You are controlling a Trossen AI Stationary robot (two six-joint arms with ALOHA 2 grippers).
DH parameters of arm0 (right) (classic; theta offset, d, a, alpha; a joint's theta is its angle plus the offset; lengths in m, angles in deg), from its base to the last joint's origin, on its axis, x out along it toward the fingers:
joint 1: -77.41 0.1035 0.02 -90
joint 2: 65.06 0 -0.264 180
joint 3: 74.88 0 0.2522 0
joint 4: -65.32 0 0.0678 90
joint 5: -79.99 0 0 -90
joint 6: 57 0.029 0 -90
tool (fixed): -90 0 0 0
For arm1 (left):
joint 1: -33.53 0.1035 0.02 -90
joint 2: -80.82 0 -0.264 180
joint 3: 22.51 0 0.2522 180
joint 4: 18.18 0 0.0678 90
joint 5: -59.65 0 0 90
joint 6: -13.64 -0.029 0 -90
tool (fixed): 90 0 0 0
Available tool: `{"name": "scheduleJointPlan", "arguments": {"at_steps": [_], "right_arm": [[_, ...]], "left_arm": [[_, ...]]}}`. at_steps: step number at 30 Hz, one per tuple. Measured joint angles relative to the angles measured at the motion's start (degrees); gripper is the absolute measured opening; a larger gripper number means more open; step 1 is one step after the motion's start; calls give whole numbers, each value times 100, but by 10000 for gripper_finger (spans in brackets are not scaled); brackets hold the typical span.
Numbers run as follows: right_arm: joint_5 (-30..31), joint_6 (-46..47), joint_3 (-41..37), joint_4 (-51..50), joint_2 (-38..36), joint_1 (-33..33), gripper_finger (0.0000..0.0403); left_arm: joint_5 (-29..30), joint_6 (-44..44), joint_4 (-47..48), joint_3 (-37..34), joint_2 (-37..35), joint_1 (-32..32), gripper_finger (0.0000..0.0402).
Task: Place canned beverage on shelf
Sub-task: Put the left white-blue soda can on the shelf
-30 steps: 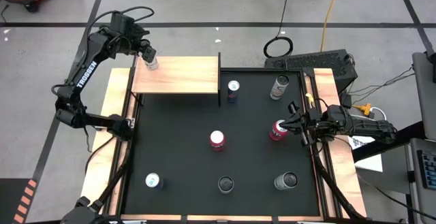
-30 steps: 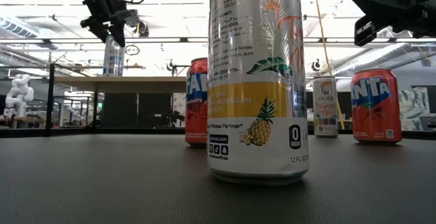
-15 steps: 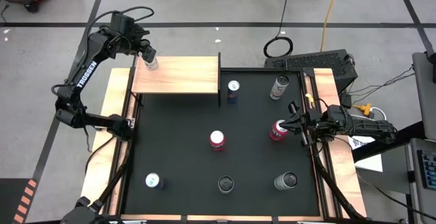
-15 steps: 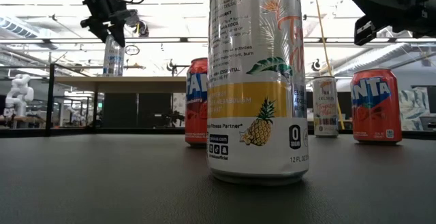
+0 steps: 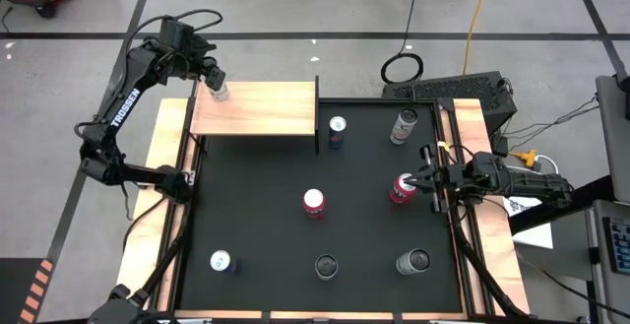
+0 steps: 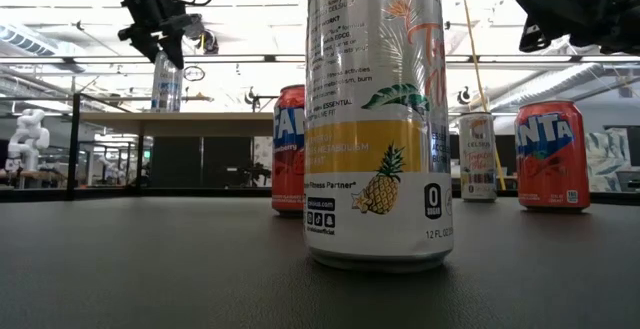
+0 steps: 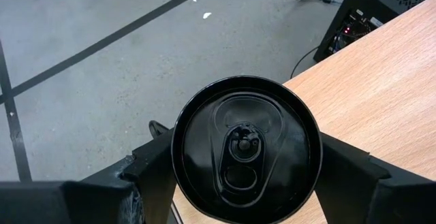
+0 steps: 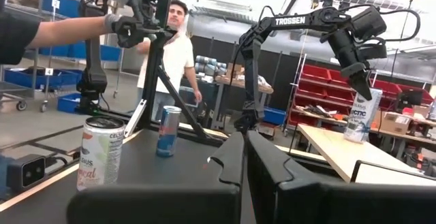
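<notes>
The left gripper (image 5: 216, 80) grasps a can (image 5: 220, 92) standing on the shelf (image 5: 266, 109) corner, unreleased; the right gripper (image 5: 425, 179) waits clenched, seven cans remaining.

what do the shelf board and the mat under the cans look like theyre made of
The flat pale tan shelf board looks like light wood with a smooth matte finish: grain streaks run along it, though it could be veneer. The black mat looks like rubber or foam, dull and barely reflective; which one is unclear.
</notes>
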Motion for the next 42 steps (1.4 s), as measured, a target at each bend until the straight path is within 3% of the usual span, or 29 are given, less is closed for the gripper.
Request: {"name": "scheduleJointPlan", "arguments": {"at_steps": [34, 42], "right_arm": [[-3, 0, 0, -2, 0, 0, 0], [-3, 0, 0, -4, 0, -1, 0]], "left_arm": [[-11, 13, 4, -2, 0, 2, 278], [-63, 7, 77, -22, 17, 0, 296]]}}
